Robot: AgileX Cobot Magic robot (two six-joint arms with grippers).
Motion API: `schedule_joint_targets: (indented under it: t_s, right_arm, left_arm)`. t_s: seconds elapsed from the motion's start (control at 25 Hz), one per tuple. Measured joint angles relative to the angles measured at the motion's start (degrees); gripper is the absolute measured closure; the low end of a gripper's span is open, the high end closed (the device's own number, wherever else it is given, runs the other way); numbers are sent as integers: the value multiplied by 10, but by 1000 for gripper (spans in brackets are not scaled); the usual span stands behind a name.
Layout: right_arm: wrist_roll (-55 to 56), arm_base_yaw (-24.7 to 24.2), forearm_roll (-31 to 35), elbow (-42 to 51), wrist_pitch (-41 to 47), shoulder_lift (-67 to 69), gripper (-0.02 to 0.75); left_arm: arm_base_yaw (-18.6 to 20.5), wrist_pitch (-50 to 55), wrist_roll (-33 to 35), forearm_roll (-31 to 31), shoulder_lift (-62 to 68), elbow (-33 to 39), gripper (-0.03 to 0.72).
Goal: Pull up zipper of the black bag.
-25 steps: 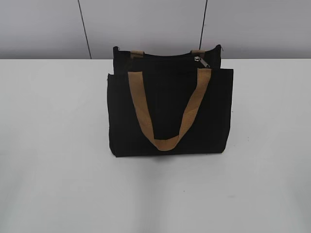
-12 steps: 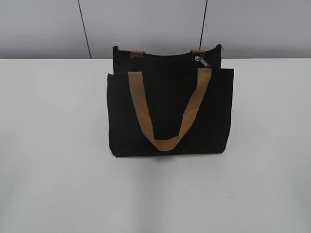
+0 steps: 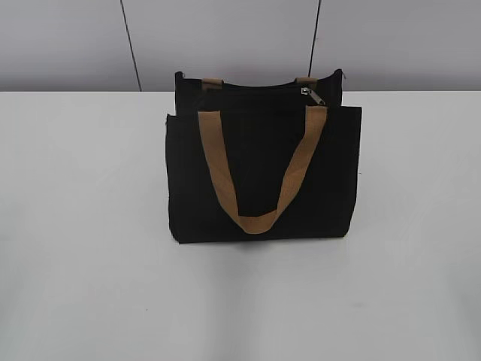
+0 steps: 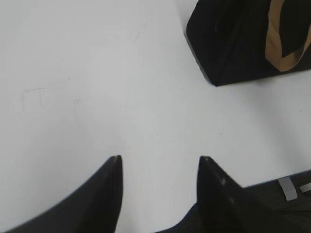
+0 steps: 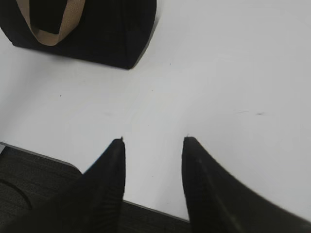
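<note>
The black bag (image 3: 263,165) stands upright on the white table (image 3: 83,226), a tan handle (image 3: 255,218) hanging down its front. The zipper runs along its top edge, with the silver pull tab (image 3: 310,93) near the right end. The bag's lower corner shows in the left wrist view (image 4: 228,43) and in the right wrist view (image 5: 112,34). My left gripper (image 4: 159,158) is open and empty over bare table, near the front edge. My right gripper (image 5: 153,140) is open and empty, also near the front edge. Neither gripper shows in the exterior view.
A grey panelled wall (image 3: 225,37) stands behind the table. The table's front edge and dark floor show in the left wrist view (image 4: 286,194) and the right wrist view (image 5: 43,184).
</note>
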Motion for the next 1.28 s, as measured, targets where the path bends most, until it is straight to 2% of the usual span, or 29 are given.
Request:
schedule_joint_targets:
  t_s: [0.4,0.64,1.0,1.28]
  right_arm:
    - [0,0,0,0,0,0,428]
    - [0,-10,0,0,0,0,428]
    - [0,-80,1,0,0,0,428]
    - [0,-118,1,0,-1,0,428]
  left_arm:
    - [6,0,1,0,0,0,418]
    - [62,0,1,0,-5,0,447]
    - [131,0,1,0,-85,0,447]
    - [163,0,1,0,-106,0,447]
